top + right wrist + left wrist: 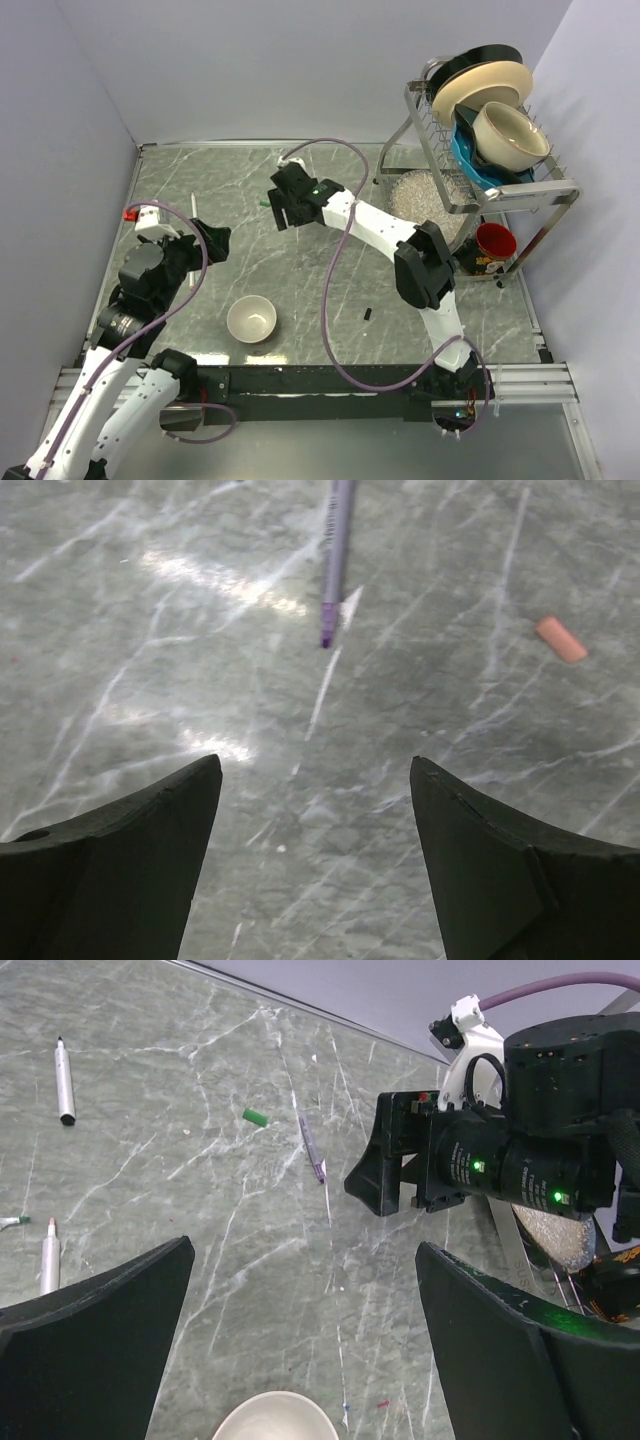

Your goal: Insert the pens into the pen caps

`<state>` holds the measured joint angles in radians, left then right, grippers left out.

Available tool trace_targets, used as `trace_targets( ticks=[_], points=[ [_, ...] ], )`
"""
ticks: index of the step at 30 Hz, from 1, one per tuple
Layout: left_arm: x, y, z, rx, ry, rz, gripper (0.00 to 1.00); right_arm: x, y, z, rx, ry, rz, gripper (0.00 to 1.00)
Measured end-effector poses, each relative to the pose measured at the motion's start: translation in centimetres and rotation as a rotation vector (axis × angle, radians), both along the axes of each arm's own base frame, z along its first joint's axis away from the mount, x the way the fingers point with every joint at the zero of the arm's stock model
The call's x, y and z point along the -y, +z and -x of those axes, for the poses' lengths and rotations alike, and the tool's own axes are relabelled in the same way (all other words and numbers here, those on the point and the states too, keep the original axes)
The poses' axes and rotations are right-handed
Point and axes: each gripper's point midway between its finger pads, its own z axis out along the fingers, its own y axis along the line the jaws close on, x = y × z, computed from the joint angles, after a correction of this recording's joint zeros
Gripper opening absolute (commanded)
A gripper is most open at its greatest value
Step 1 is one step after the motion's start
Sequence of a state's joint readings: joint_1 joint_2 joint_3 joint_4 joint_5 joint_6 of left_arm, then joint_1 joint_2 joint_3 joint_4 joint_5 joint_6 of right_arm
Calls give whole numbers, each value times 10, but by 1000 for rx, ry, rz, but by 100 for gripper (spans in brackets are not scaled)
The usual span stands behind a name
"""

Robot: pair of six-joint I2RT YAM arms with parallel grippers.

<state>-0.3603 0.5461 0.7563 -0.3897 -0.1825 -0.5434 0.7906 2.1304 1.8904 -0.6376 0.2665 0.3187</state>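
the left tool (300,1345) hangs over the desk (180,1020) with its jaws wide and nothing between them. in the left wrist view a black-tipped pen (64,1082) lies flat at the upper left. a red-tipped pen (48,1257) lies at the left edge lower down, and just above it the end of a third pen (8,1222) pokes into the frame. a green cap (255,1116) sits alone on the desk near the upper middle, and a purple pen (312,1147) lies just right of it, apart from it. the rim of a white bowl (275,1410) shows at the bottom centre. the right tool (315,850) is also wide, with only bare desk between its fingers (110,860). in the right wrist view the purple pen lies at the top centre, beyond the fingertips and untouched, and an orange cap (561,639) lies on its side at the upper right, well apart from the pen. in the top view a black cap (367,313) lies on the desk right of the bowl, in the lower middle. a dish rack (470,200) with plates and bowls stands at the upper right. no pen carries a cap, and neither tool holds anything.
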Motion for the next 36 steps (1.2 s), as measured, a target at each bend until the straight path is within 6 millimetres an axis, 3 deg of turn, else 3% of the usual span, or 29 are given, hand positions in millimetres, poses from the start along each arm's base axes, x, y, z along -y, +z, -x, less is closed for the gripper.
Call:
trace_targets(
  ticks=[9,14,17,19,21,23,27,30,36],
  points=[
    [-8,-6,-4,-23,56,-8,99,43,-20,-26,-3,-66,45,87],
    [-28,-46,-24,-216,212,-88,97,44,-24,-8,-24,-29,59,87],
    [-40,-80,-44,-378,287,-146,91,40,1,13,-1,10,18,87],
    [-53,-110,-53,-496,333,-171,87,38,28,24,41,29,-29,86],
    [-69,-140,-54,-613,372,-179,82,35,60,35,94,50,-101,86],
    [-84,-165,-52,-722,401,-175,67,36,88,43,142,61,-165,86],
    [-103,-202,-52,-888,398,-113,65,40,125,52,202,77,-255,86],
    [-110,-217,-50,-950,393,-70,64,37,134,56,208,91,-291,86],
    [-110,-240,-47,-1038,369,-61,64,30,125,64,171,123,-321,86]
  ],
)
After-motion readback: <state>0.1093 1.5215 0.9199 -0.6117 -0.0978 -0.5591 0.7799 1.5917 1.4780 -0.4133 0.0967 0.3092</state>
